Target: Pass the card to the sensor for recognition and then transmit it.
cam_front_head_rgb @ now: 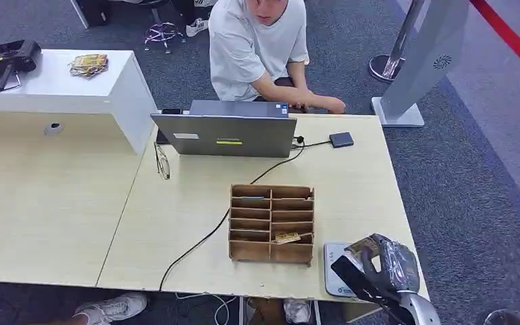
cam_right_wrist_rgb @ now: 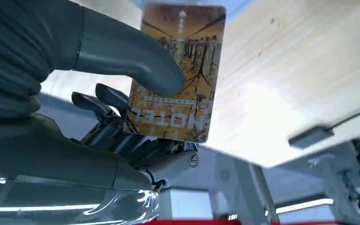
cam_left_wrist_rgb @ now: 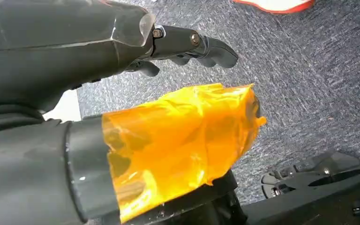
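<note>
My right hand (cam_front_head_rgb: 384, 265) hangs over the table's near right corner and pinches a brown-and-yellow hotel card (cam_front_head_rgb: 361, 245) between thumb and fingers. The card sits just above the white sensor pad (cam_front_head_rgb: 333, 276), partly covering it. The right wrist view shows the same card (cam_right_wrist_rgb: 192, 37) close up, with the thumb of my right hand (cam_right_wrist_rgb: 98, 117) pressed on its face and the dark fingers behind it. My left hand (cam_left_wrist_rgb: 178, 93) hangs over grey carpet holding nothing, its thumb wrapped in orange tape and its fingers apart.
A wooden slotted organiser (cam_front_head_rgb: 271, 252) stands left of the sensor with another card (cam_front_head_rgb: 288, 237) in one slot. Behind it are a grey laptop (cam_front_head_rgb: 227, 135), a black cable, glasses (cam_front_head_rgb: 162, 161) and a small dark box (cam_front_head_rgb: 341, 139). A person (cam_front_head_rgb: 257, 47) sits at the far edge.
</note>
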{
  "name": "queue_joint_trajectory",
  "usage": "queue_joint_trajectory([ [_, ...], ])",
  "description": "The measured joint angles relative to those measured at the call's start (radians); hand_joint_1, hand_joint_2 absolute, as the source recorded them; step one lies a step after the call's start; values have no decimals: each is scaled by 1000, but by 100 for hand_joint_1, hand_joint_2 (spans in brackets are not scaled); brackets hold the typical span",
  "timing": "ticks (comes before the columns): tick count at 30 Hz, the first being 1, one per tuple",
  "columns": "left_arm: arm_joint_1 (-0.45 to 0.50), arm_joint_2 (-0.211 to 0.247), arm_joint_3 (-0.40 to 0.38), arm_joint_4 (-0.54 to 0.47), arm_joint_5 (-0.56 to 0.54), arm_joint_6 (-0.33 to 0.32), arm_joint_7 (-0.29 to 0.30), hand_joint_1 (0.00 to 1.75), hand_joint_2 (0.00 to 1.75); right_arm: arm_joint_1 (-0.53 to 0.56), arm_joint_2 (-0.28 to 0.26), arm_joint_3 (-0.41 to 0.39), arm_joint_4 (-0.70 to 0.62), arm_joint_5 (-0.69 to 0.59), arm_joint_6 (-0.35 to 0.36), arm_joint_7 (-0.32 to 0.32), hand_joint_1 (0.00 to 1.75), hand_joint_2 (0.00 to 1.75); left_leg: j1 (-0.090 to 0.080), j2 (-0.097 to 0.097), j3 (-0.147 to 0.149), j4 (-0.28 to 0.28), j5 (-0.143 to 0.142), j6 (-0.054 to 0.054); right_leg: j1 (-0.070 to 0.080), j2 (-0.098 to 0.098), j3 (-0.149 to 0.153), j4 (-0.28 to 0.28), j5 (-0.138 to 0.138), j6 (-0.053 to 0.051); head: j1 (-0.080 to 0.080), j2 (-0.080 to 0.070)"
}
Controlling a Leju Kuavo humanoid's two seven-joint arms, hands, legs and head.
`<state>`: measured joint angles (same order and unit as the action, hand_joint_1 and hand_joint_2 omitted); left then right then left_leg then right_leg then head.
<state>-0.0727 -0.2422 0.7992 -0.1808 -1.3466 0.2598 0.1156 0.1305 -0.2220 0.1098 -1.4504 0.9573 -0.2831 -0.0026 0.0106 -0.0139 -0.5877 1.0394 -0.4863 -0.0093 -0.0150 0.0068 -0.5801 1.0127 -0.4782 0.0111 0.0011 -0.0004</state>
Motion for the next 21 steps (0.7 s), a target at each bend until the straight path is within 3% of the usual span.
queue_joint_trajectory([
  [9,0,-1,0,0,-8,-10,2,0,0,11,68,-61,-34,170,-102,5,175,175,0,0,0,0,0,0,0,0,0,0,0,0,0,0],
  [14,0,-1,0,0,-10,-13,3,0,0,22,106,-84,-82,161,-171,-48,175,175,0,0,0,0,0,0,0,0,0,0,0,0,0,0],
  [16,0,-1,0,0,-10,-13,2,0,0,26,117,-86,-102,92,-153,-83,175,175,0,0,0,0,0,0,0,0,0,0,0,0,0,0],
  [21,0,0,1,0,-2,-9,-2,0,0,35,125,-87,-133,-196,23,-182,175,175,0,0,0,0,0,0,0,0,0,0,0,0,0,0],
])
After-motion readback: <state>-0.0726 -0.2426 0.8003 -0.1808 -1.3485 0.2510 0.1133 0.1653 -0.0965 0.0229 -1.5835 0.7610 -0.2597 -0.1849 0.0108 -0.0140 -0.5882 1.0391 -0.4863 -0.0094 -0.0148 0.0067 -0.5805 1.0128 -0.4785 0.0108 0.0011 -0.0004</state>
